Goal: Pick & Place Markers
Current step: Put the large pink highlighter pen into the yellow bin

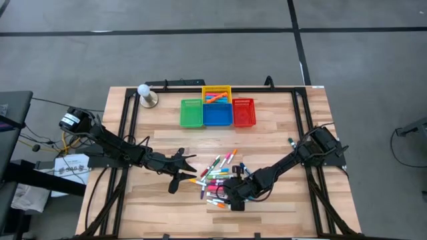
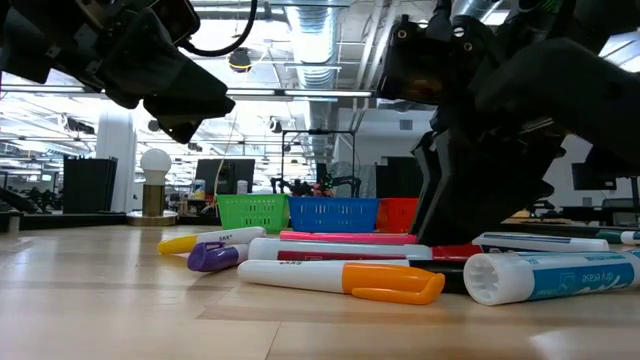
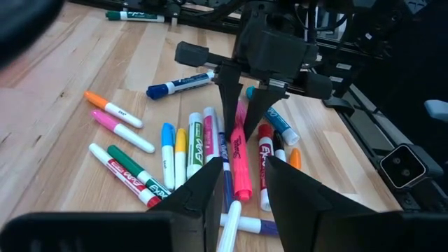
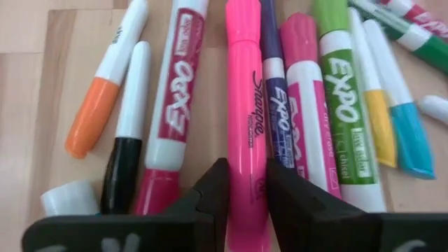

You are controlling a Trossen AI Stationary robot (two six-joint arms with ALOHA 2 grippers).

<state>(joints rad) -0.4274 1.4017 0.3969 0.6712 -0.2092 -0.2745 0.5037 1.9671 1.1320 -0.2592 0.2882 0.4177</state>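
A pile of markers (image 1: pixel 219 177) lies on the wooden table near its front centre. My right gripper (image 4: pixel 246 175) is down in the pile, shut on a pink marker (image 4: pixel 245 105), which also shows in the left wrist view (image 3: pixel 241 161). My left gripper (image 1: pixel 189 163) hovers just left of the pile, open, with nothing between its fingers (image 3: pixel 203 189). Several more markers lie in the yellow basket (image 1: pixel 216 93) at the far side. My right gripper pinches the pink marker's barrel (image 4: pixel 246 157) near one end, one finger (image 4: pixel 213 185) on each long side. The fingers slant down from above and from the table's right side. The marker lies flat on the table between a red-capped and a purple marker.
Green (image 1: pixel 191 113), blue (image 1: pixel 217 115) and red (image 1: pixel 244 113) baskets stand in a row at the far centre, with the yellow one behind them. A white ball on a round base (image 1: pixel 145 95) stands at the far left. Bare wood lies along the near edge.
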